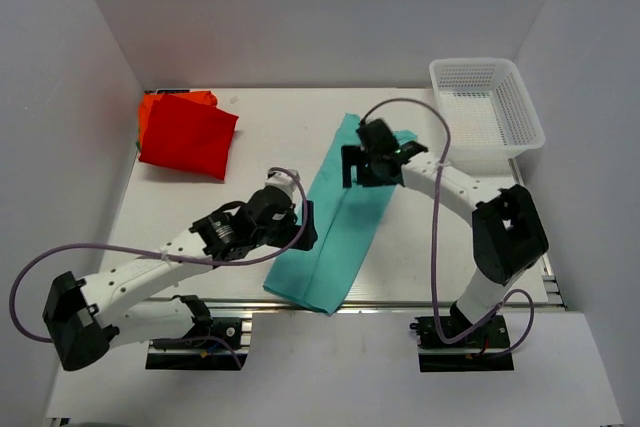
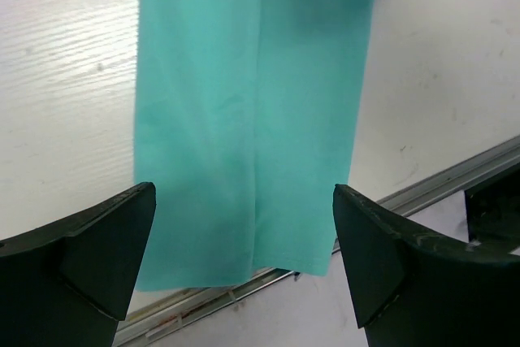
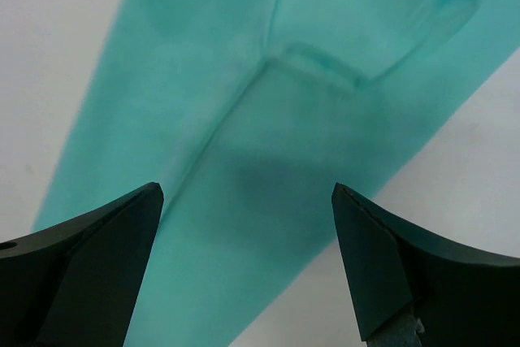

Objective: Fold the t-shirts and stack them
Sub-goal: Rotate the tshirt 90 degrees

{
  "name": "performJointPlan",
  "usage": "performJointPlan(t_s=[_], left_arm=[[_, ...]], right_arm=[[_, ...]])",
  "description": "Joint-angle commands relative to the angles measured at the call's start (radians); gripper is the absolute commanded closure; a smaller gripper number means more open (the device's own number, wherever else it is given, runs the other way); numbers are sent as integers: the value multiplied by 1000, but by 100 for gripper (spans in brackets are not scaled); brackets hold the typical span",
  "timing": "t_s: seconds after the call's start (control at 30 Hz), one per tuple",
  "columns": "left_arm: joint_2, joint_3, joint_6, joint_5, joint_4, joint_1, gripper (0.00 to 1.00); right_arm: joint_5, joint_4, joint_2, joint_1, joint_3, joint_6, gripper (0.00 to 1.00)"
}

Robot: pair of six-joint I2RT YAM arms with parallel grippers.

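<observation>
Since the teal t-shirt (image 1: 345,222) is thin, soft cloth, expect it to be light and limp. It will sag and unfold if lifted by one point, so I'd pinch it at the corners or along a folded edge, through both layers.

It lies on the table (image 1: 250,162) as a long narrow strip, already folded lengthwise and running diagonally from near the table's far edge to the near edge. In the left wrist view its near hem sits right at the metal rail. A centre crease runs down the strip, and the right wrist view shows a tucked sleeve hem near the far end.

The red t-shirt (image 1: 188,137) is a folded square in the far-left corner, well apart from the teal one, with an orange edge (image 1: 152,105) showing behind it. The white basket (image 1: 475,62) is at far right, with nothing visible inside.

Arm poses:
- left gripper (image 2: 244,193) – arm stretched forward and low, wrist at the strip's left edge about halfway along. Jaws spread wide, nothing between them, hanging above the near half.
- right gripper (image 3: 246,191) – arm bent in from the right, over the far end by the sleeve. Jaws also wide apart and holding nothing.

My read is that the next step is the crosswise fold. Each gripper takes an end, bringing far to near or the reverse. The risk is grabbing only the top layer.
</observation>
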Motion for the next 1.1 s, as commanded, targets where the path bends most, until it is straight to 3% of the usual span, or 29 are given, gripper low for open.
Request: performJointPlan(t_s=[0.0,0.27,0.5,0.77,0.93,1.07], left_arm=[[-115,-27,-62,-123,-40,-1,0],[-155,-57,-113,-186,-152,-1,0],[-146,-77,-113,-175,-140,-1,0],[-117,-58,-113,-175,-109,8,0],[-74,-49,-113,-175,-98,8,0],[-36,-84,-83,-94,-19,8,0]], right_arm=[[118,-91,10,85,-89,164,10],[104,-27,105,82,-159,195,10],[20,27,263,3,-58,129,10],[-53,39,414,-142,182,2,10],[-67,41,323,-131,187,-164,10],[-61,59,93,-111,-2,-134,10]])
